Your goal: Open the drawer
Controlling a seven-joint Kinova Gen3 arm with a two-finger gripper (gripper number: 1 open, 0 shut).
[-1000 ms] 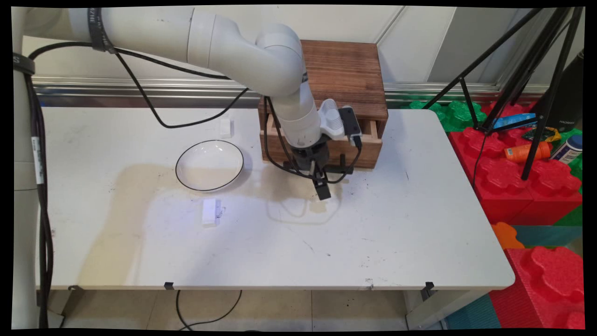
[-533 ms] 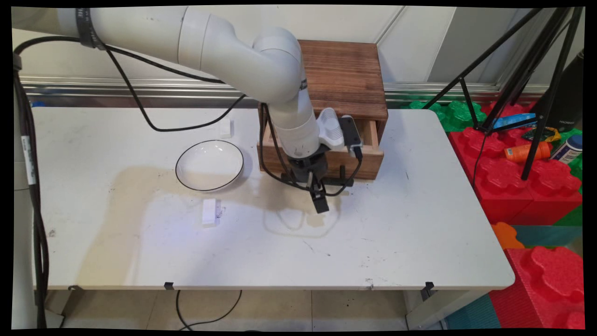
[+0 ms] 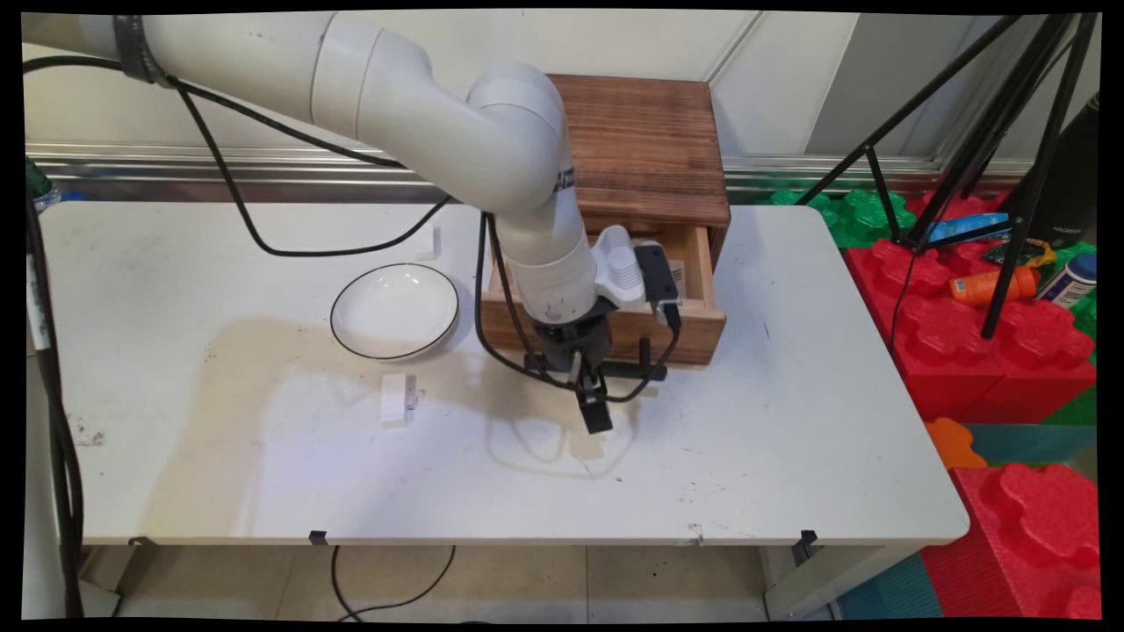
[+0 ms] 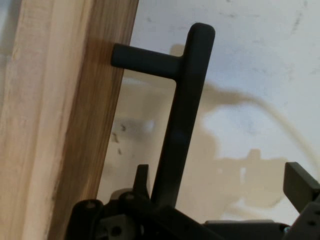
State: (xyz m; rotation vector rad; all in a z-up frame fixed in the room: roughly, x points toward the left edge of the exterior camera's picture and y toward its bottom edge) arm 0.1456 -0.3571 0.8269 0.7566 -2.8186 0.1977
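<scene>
Dark-stained wooden box cabinet w/ paler grained wood drawer pulled partly open, at back of matte white bench. Black gripper points down at drawer front, fingers apart either side of smooth black metal bar handle. Glossy white round plate w/ thin black rim and small white block well to gripper's left.

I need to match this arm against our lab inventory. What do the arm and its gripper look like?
A white arm of thick rounded links, black cables looping from it and a black strap near its upper end. At the wrist sits a white and black module, then a black two-finger gripper.
</scene>
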